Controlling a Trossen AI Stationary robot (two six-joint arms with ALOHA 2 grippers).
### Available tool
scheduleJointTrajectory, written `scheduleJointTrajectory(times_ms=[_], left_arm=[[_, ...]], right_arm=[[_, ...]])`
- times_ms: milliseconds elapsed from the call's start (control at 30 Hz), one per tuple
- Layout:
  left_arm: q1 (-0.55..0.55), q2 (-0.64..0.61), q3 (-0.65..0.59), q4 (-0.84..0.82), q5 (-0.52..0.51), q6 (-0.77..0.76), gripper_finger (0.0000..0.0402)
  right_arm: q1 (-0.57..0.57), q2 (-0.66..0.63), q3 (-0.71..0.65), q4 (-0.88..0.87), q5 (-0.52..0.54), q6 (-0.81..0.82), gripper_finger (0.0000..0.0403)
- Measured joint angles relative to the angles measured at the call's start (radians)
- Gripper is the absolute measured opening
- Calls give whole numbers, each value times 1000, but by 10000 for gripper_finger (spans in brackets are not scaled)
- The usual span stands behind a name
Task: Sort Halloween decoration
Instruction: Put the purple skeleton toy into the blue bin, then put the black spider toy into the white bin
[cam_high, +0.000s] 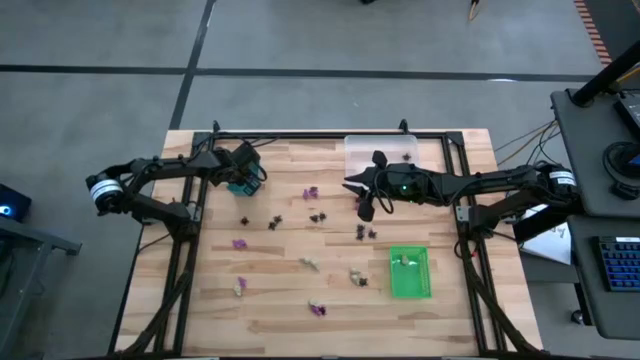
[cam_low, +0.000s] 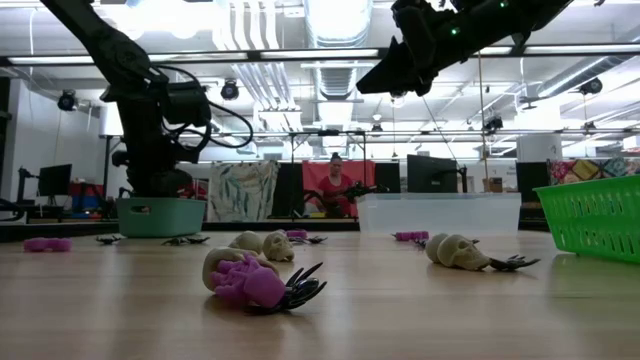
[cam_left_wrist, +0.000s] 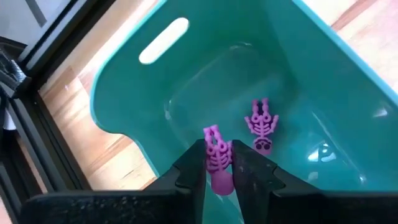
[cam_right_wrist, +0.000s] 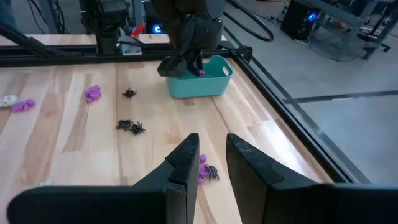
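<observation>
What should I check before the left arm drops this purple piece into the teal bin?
1. Left hand is over the teal bin: ok, the left wrist view looks straight down into it.
2. Purple skeleton sits between the fingers: ok, still pinched.
3. Colour matches: ok, another purple skeleton already lies in the bin.
4. Drop path clear: ok, bare bin floor shows below the held piece.
5. Right hand keeps away: ok, it hangs above mid-table, holding nothing.
6. Pieces left to sort: not ok, purple, black and cream trinkets still lie scattered on the table.
</observation>
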Motion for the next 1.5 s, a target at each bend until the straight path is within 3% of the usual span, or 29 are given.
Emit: scheduleJointTrajectory(times_ms=[733, 1200, 1500], left_arm=[[0, -1, 0, -1, -14, -10, 78], [0, -2, 0, 2, -15, -26, 158], [0, -86, 0, 1, -15, -26, 168]], right_arm=[[1, 0, 0, -22, -4, 17, 73], [1, 0, -1, -22, -8, 14, 73], [1, 0, -1, -23, -8, 17, 73]])
